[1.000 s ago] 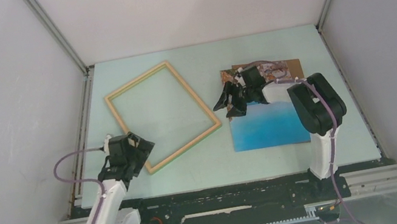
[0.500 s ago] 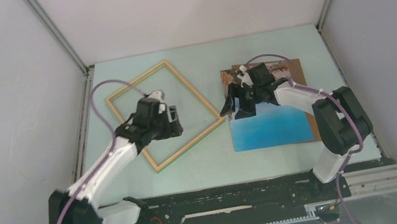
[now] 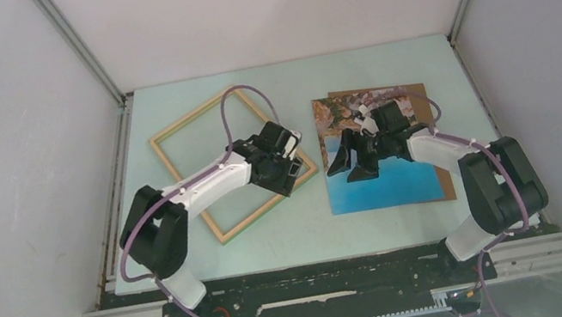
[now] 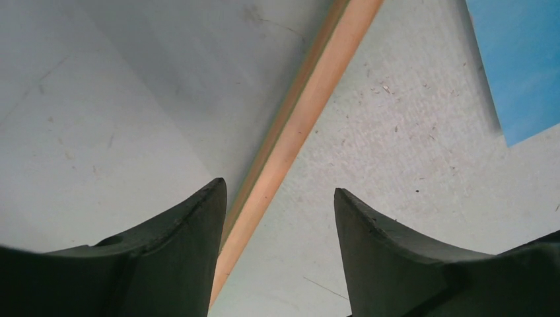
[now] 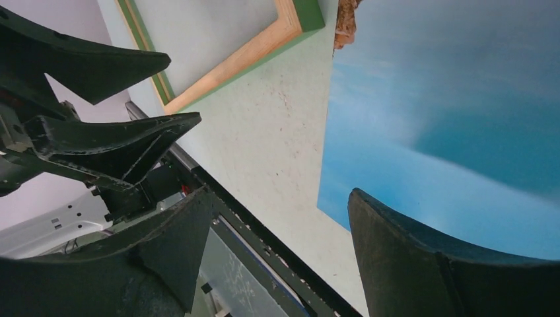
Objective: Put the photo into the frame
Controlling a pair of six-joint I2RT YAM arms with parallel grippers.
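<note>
Narrow lane of bare pale-green tabletop (image 3: pixel 309 214) between thin pale-wood rectangular frame (image 3: pixel 191 113) and flat blue seaside photo (image 3: pixel 387 183). Pinched midway by black left gripper (image 3: pixel 290 172), jaws apart astride the frame's front rail, and black right gripper (image 3: pixel 351 169), spread above the photo's left edge. Wider free room along far and near table edges. Boxed in by white walls (image 3: pixel 18 170) left, right, behind.

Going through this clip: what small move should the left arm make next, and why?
Probably lower the left end effector slightly and close on the front rail of the frame. Its jaws stand apart with the pale wooden rail running between them, and nothing is gripped yet. The photo lies flat beside the frame, with the right end effector open over it.
</note>
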